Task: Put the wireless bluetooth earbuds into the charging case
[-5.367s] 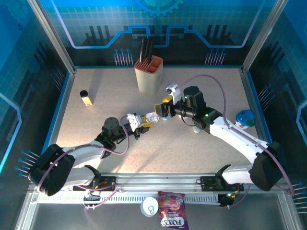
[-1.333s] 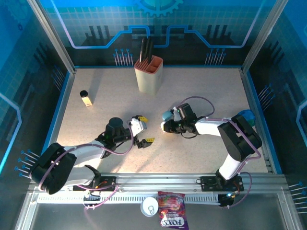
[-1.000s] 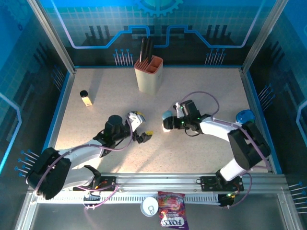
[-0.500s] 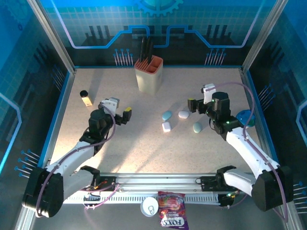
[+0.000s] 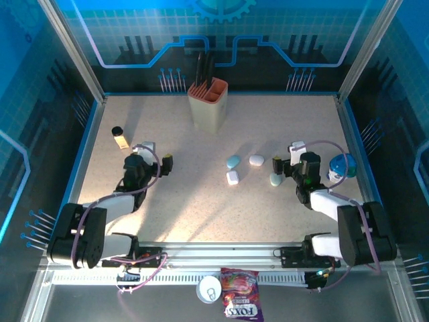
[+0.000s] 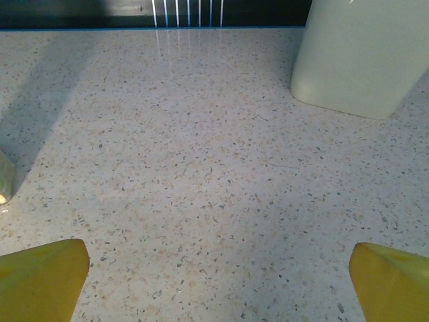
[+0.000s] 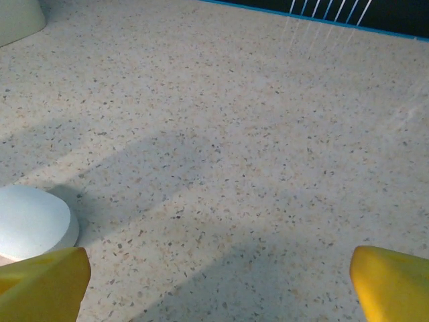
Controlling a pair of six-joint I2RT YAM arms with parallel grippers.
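Jaws of the left gripper (image 5: 157,154) and right gripper (image 5: 287,154) stand spread wide, holding nothing. A white pebble-shaped plastic case (image 5: 256,159) and a pale teal pebble-shaped plastic case (image 5: 275,178), its long axis running fore-and-aft, lie just beside the right jaws, on their left, well apart from the left jaws. Whether the wireless bluetooth earbuds sit inside cannot be told; the right arm looks better placed to reach

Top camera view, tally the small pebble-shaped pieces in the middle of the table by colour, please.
White pebble-shaped pieces: 2
Pale teal pebble-shaped pieces: 2
Total: 4
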